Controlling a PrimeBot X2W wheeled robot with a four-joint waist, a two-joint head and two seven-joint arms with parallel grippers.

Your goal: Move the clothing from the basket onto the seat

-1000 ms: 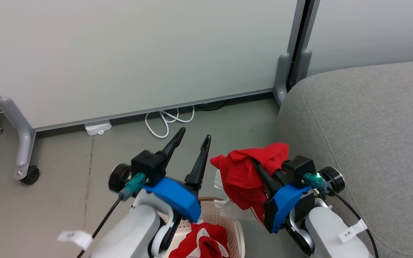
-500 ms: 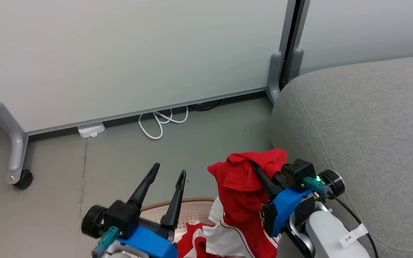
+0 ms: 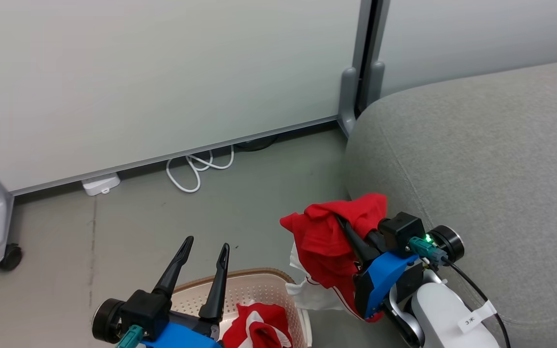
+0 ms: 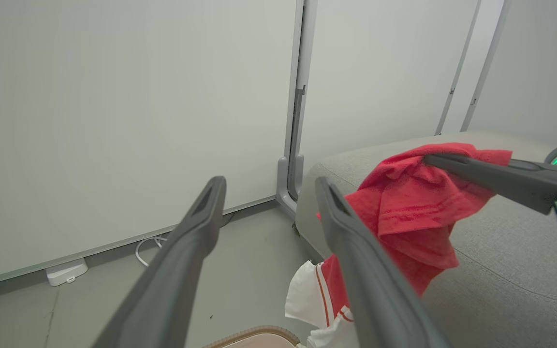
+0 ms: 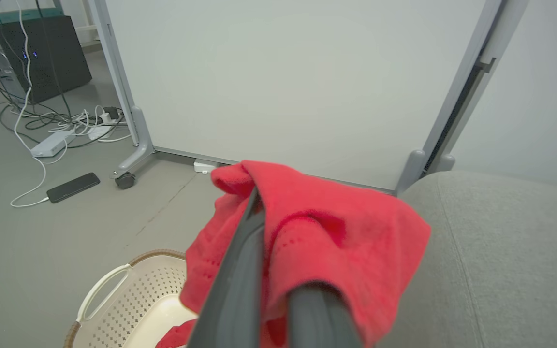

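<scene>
Head view: two red garments point(image 3: 324, 239), one basket point(image 3: 254, 272), one grey seat point(image 3: 476, 145).

The seat point(image 3: 491, 159) was coarse grey woven cloth, matt. Beside the seat, the hanging garment point(image 3: 324, 237) was soft red knit cloth, faintly ribbed, with smooth white trim. The basket point(image 3: 252, 295) near the seat was smooth cream plastic, its rim brown and woven-looking. Behind the seat, the partition panel point(image 3: 162, 72) looked smooth and matt, its post point(image 3: 347, 92) satin grey.
</scene>
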